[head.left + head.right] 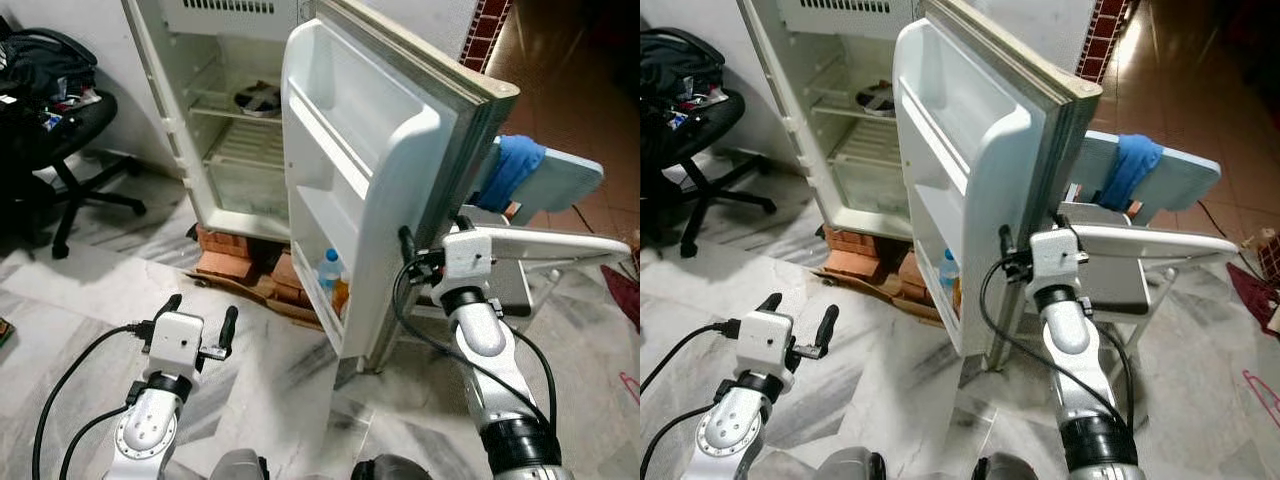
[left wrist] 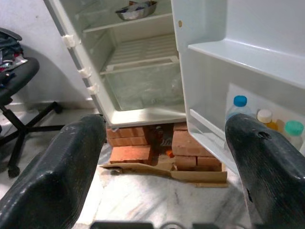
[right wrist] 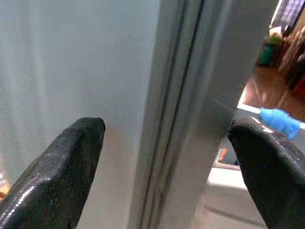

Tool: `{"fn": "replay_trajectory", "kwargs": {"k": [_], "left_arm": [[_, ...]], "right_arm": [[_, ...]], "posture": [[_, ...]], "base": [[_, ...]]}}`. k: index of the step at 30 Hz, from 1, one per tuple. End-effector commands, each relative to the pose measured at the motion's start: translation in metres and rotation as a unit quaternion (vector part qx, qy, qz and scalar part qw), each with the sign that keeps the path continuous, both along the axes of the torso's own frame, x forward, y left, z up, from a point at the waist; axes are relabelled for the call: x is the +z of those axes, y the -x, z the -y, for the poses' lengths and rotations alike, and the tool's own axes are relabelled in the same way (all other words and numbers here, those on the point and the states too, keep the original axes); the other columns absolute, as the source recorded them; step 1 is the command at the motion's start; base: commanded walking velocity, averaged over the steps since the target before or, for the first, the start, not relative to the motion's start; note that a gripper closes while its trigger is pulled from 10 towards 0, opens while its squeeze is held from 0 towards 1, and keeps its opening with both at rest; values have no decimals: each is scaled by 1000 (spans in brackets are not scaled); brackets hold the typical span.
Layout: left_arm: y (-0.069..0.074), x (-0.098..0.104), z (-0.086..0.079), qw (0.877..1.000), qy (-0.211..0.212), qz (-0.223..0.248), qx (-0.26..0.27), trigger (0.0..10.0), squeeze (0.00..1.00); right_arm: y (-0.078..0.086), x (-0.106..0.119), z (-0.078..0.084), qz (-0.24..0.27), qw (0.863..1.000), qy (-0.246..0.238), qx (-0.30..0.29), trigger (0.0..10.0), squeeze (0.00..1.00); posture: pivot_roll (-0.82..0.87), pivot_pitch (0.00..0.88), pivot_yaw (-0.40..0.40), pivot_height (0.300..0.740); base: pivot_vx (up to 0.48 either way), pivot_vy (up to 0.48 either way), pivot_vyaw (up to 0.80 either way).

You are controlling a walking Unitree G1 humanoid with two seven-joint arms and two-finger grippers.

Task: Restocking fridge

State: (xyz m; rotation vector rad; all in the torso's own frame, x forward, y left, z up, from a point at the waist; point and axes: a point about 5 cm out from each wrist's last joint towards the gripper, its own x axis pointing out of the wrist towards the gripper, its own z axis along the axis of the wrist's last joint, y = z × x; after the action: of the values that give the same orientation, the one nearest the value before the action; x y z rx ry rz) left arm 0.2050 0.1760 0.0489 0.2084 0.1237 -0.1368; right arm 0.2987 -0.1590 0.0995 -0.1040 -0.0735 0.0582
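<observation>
The small white fridge [image 1: 215,120] stands on red bricks [image 1: 232,256] on the marble floor [image 1: 90,290], its white plastic-lined door [image 1: 350,170] swung wide open toward the robot. Inside the cabinet a round metal bowl [image 1: 258,98] rests on the upper wire shelf. In the door's lowest shelf stand a clear bottle with a blue cap [image 2: 237,109], a bottle with a white cap [image 2: 265,118] just beside it, and a third with a teal cap [image 2: 292,131].

The right gripper [image 3: 167,138] is at the door's outer edge, its jaws spread wide to either side of the edge and its seal, holding nothing. The left gripper [image 1: 198,322] hovers low over the floor before the open fridge, jaws wide apart and empty.

A black office chair [image 1: 55,130] stands to the left, and a pale blue chair draped with a blue cloth [image 1: 515,165] sits behind the door.
</observation>
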Motion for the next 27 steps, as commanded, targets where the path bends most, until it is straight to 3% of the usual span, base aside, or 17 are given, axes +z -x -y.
{"fn": "replay_trajectory", "kwargs": {"k": [1,2,4,5,6,8,10,11,12,13,16,18,22,27], "left_arm": [[0,0,0,1000,0,-5,-4,10000,0],[0,0,0,1000,1,-5,-3,10000,0],[0,0,1,1000,2,-5,-2,10000,0],[0,0,0,1000,2,-4,-1,10000,0],[0,1,0,1000,2,-3,-1,10000,0],[-1,1,0,1000,2,-3,0,10000,0],[-2,2,-1,1000,2,-2,1,10000,0],[-3,4,-2,1000,3,-1,2,10000,0],[-3,4,-2,1000,3,-1,2,10000,0],[-5,6,-2,1000,3,-1,2,10000,0],[-6,7,-1,1000,4,0,2,10000,0],[-8,8,3,1000,10,2,2,10000,0],[-9,8,4,1000,11,2,6,10000,0],[-17,7,3,1000,19,-1,21,10000,0]], "right_arm": [[-4,1,-4,-7,999,-31,5,10000,0],[-5,2,-8,-10,999,-49,17,10000,0],[-2,12,-36,-14,979,-148,138,10000,0],[6,20,-52,-15,953,-202,226,10000,0],[13,25,-59,-15,934,-229,273,10000,0],[24,30,-64,-17,910,-247,333,10000,0],[29,25,-62,-30,907,-230,352,10000,0],[32,15,-58,-47,915,-196,351,10000,0],[32,15,-58,-47,915,-196,351,10000,0],[31,7,-54,-53,926,-165,335,10000,0],[30,0,-48,-63,936,-148,312,10000,0],[25,-13,-33,-66,961,-109,243,10000,0],[23,-13,-27,-63,970,-103,211,10000,0],[21,-13,-13,-51,986,-96,128,10000,0]], "posture": [[80,16,-15,740],[82,14,-15,740],[86,11,-15,740],[86,11,-15,740],[85,11,-15,740],[85,8,-14,740],[85,8,-15,740],[81,6,-12,740],[81,6,-12,740],[78,6,-12,740],[77,8,-11,740],[67,5,-6,740],[63,1,-4,740],[57,0,-6,740]], "base": [[0,0,0],[0,0,0],[0,0,0],[0,0,0],[0,0,0],[0,0,0],[0,0,0],[0,0,0],[0,0,0],[0,0,0],[0,0,0],[0,0,0],[0,0,0],[0,166,0]]}}
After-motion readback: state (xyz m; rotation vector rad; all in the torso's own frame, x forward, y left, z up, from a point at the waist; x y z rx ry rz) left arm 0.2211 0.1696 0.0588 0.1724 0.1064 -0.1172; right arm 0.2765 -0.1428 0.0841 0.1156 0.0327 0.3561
